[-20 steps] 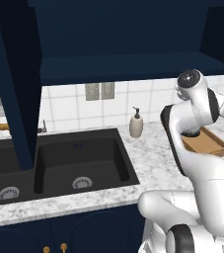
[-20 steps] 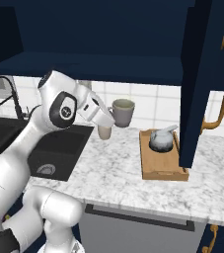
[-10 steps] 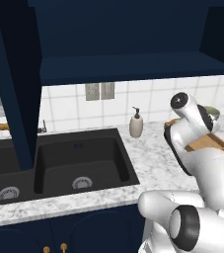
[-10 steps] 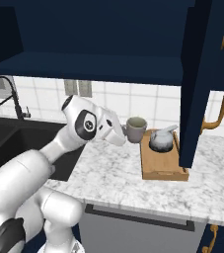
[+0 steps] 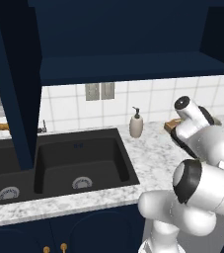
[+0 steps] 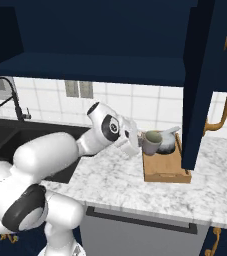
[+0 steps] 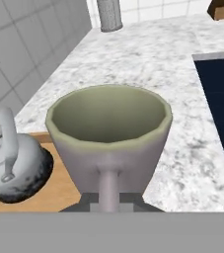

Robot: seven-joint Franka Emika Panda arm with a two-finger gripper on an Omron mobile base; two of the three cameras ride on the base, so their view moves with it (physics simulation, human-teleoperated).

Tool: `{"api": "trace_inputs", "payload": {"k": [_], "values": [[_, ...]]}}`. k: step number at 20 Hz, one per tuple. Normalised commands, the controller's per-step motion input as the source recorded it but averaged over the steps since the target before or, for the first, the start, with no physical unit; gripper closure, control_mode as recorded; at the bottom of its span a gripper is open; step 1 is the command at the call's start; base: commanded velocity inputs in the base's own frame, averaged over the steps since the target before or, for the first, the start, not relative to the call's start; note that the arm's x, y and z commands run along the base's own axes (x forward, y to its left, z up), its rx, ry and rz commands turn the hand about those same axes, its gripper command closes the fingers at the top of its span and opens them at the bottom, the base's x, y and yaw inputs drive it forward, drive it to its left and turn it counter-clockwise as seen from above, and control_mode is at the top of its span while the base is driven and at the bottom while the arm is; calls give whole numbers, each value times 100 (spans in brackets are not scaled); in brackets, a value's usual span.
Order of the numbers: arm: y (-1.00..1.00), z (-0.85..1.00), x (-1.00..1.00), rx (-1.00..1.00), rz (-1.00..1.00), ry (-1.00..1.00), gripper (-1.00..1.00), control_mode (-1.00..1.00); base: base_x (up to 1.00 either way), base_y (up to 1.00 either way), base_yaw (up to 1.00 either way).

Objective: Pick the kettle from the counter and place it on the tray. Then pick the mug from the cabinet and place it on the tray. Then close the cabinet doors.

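Note:
My gripper (image 6: pixel 140 142) is shut on the greyish-olive mug (image 6: pixel 151 141), holding it by its handle side. In the right base view the mug hangs upright just above the left edge of the brown wooden tray (image 6: pixel 166 173). Close behind it, the pale grey kettle (image 6: pixel 172 144) sits on the tray. The hand view looks into the mug (image 7: pixel 108 123), with the kettle (image 7: pixel 12 165) on the tray (image 7: pixel 61 190) to its left and the marble counter (image 7: pixel 148 64) beyond. The navy cabinet door (image 6: pixel 200 85) with its brass handle (image 6: pixel 226 92) stands open above the tray's right side.
A beige soap pump bottle (image 5: pixel 136 123) stands against the tiled wall beside the black double sink (image 5: pixel 59 165). The other cabinet door (image 5: pixel 19 74) hangs open over the sink. A navy shelf (image 6: pixel 85 70) runs overhead, and a black tap (image 6: pixel 5 97) rises at the left.
The arm has swung right and down with the mug, from beside the soap bottle to the tray's left edge next to the kettle.

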Motion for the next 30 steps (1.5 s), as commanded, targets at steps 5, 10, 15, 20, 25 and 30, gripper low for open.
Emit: {"api": "trace_inputs", "payload": {"k": [5,10,15,20,25,30], "values": [[-43,-47,39,1,-11,0,100,-100,0,0,0],[-21,-47,27,-3,-5,-1,100,-100,0,0,0],[-14,-27,29,-1,0,4,100,-100,0,0,0],[-17,-21,22,-2,0,11,100,-100,0,0,0],[-18,-19,20,-2,0,7,100,-100,0,0,0],[-14,-29,18,0,0,-1,100,-100,0,0,0]]}}
